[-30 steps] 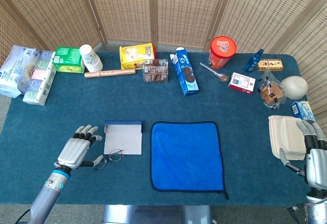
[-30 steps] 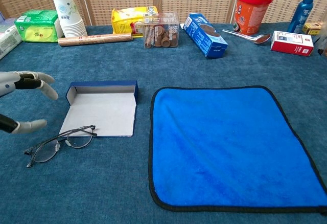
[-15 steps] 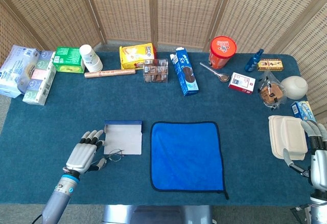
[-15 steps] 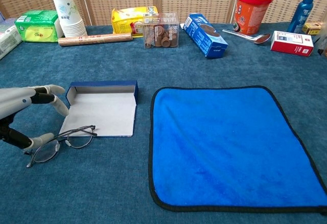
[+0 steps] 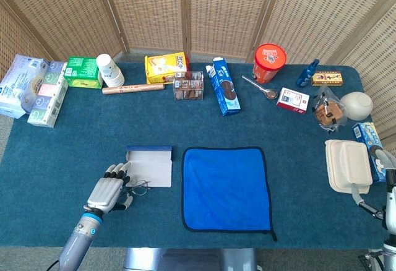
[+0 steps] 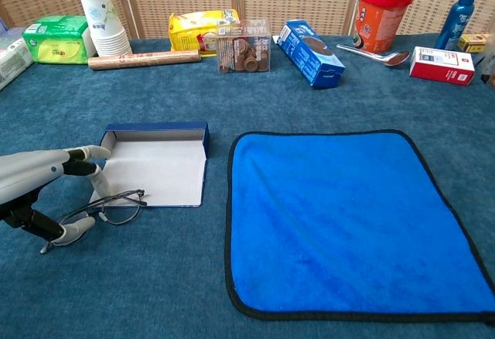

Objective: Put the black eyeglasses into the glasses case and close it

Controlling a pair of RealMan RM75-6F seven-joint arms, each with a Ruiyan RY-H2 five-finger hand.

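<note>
Left robot hand (image 6: 42,192): lower left of the chest view, fingers arched over the outer lens of the glasses and thumb low beside it. I cannot yet call it a grip; the fingers look apart around the frame, not clamped. I have brought it in from the left edge over the last second so that I can pinch the frame where it lies.
Glasses (image 6: 108,208): flat on the bench, lower left, just in front of the case's near edge, one lens under my fingers, the other free. They sit that close, I judge, so the carry into the case is short.
Cloth (image 6: 340,215): blue, spread flat in the centre, just right of the case; unmoved.
Case (image 6: 155,169): open and lying flat, pale lining up, blue lid wall at its far side. Open towards me, so the glasses can slide straight in. Same place as before.
Right robot hand (image 5: 388,187): far lower right edge of the head view, near the white food box (image 5: 348,166). It has drawn back toward the corner, and too little shows to say whether its fingers are apart or together.
Far row: cups, boxes and a red tub (image 5: 270,62) along the top of the bench, untouched.
</note>
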